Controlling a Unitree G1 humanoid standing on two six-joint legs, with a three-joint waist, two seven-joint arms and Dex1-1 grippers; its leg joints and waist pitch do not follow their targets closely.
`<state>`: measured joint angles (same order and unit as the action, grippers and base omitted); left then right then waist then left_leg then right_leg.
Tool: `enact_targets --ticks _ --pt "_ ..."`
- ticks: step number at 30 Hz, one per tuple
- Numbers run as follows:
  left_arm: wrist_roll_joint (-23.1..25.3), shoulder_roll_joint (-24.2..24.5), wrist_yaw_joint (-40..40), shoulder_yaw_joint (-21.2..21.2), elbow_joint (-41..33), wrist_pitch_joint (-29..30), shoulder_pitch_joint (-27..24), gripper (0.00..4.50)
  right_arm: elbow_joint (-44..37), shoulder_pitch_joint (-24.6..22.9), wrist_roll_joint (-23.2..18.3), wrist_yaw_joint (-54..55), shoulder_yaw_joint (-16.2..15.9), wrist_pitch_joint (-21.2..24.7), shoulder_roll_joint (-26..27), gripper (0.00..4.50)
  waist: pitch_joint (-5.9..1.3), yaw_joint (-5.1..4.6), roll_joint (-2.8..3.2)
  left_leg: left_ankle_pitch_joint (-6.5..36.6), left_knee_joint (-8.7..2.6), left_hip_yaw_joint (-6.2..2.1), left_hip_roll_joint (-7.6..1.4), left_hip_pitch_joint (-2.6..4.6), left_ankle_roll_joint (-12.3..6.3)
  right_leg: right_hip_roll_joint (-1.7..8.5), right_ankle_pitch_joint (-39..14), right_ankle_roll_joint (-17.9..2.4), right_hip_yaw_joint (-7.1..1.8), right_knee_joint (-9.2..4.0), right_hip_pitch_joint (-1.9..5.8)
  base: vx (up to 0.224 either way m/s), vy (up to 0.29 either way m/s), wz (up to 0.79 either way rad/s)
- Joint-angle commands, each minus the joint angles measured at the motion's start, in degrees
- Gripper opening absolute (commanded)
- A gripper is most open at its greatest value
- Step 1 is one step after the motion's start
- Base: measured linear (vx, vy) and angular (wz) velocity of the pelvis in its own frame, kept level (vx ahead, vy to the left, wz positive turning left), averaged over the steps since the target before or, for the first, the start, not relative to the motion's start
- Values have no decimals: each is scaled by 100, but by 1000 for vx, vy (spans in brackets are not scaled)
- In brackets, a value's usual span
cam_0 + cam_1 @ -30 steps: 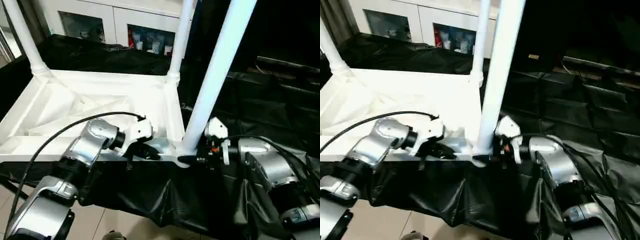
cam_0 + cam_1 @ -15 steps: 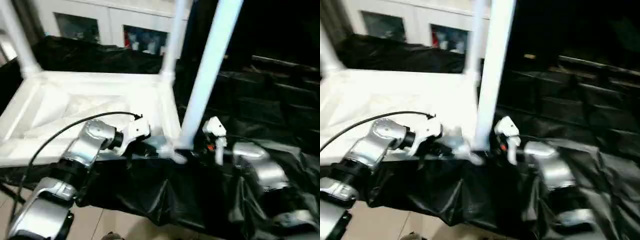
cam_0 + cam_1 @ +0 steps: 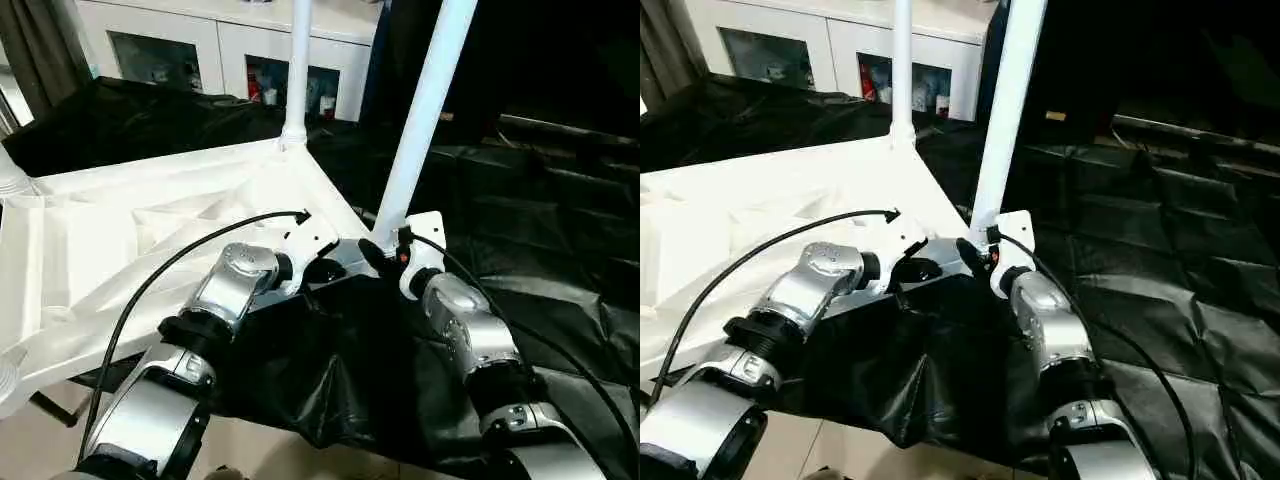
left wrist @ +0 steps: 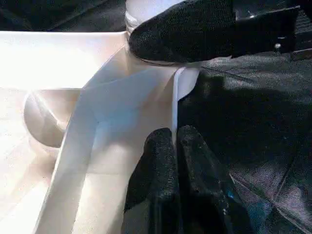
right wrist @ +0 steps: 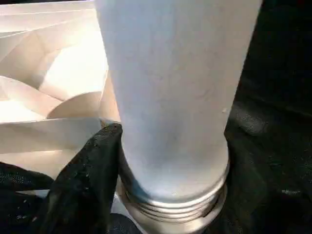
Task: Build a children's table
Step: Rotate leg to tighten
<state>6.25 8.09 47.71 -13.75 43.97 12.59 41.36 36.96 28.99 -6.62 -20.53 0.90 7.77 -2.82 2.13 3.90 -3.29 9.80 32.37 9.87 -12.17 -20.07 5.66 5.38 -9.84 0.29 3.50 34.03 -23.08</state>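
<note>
Upside down on the black-draped work table [image 3: 560, 300] lies the white table top [image 3: 150, 230], ribbed underside up, w/ its near corner hanging over the table's front edge. Three legs stand up from corner sockets: near leg [image 3: 420, 110] by the grippers, far leg [image 3: 296, 70] behind, another [image 3: 12, 180] at far left. Left gripper [image 4: 174, 146] has both fingers pressed together on the top's thin edge wall just beside the near socket. Right gripper [image 3: 378, 255] sits at the near leg's base, one black finger [image 5: 87, 170] against the leg; can't tell if it's clamped.
</note>
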Motion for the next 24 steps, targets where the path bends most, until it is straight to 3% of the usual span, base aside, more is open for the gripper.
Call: enact_targets --ticks 1,2,4,9,10,13,17,20,24 --pt "-198 -316 8 -92 24 -111 24 0 52 -97 -135 -618 -383 106 272 347 -270 0 5 1949 -417 8 -51 -8 -63 227 -2243 -749 -179 -504 196 0 0 0" --pt "-202 -260 92 -112 18 -136 13 0 7 -87 -185 -750 -349 95 208 378 -271 -2 -2 1938 -418 6 -53 -10 -69 230 -2252 -744 -178 -504 198 0 0 0" --pt "-204 -210 174 -132 2 -128 -4 0 -36 -85 -204 -878 -355 79 142 394 -277 3 -1 1857 -414 9 -56 -18 -108 232 -2172 -769 -184 -495 209 0 0 0" --pt "-121 120 689 -253 -167 -79 -120 0 -338 -130 -254 -1837 -513 -5 -394 394 -288 26 -16 1566 -399 25 -72 -38 -222 233 -1678 -952 -182 -440 249 0 0 0" --pt "-122 350 1121 -353 -326 -1 -178 0 -580 -186 -317 -2566 -666 7 -793 394 -286 29 -34 1541 -391 35 -64 -41 -250 226 -1666 -957 -181 -446 253 0 0 0" --pt "-145 629 1711 -489 -520 49 -234 0 -847 -245 -402 -3401 -840 125 -1247 394 -303 31 -10 1259 -378 32 -87 -71 -345 215 -1163 -1133 -178 -373 278 0 0 0" --pt "-176 853 2190 -603 -685 18 -289 0 -1023 -296 -426 -3964 -995 230 -1573 394 -303 34 -10 1168 -355 50 -100 -40 -368 218 -825 -1342 -184 -330 283 0 0 0" --pt "-390 1288 3145 -775 -1179 49 -477 0 -1062 -285 -397 -4476 -1050 261 -1876 394 -293 40 -11 1289 -362 49 -112 -27 -359 229 -950 -1376 -185 -326 270 0 0 0" --pt "-453 1457 3354 -820 -1376 81 -549 0 -1087 -286 -413 -4665 -1134 248 -1978 394 -286 94 4 1336 -363 69 -126 12 -284 220 -895 -1443 -191 -315 250 0 0 0"
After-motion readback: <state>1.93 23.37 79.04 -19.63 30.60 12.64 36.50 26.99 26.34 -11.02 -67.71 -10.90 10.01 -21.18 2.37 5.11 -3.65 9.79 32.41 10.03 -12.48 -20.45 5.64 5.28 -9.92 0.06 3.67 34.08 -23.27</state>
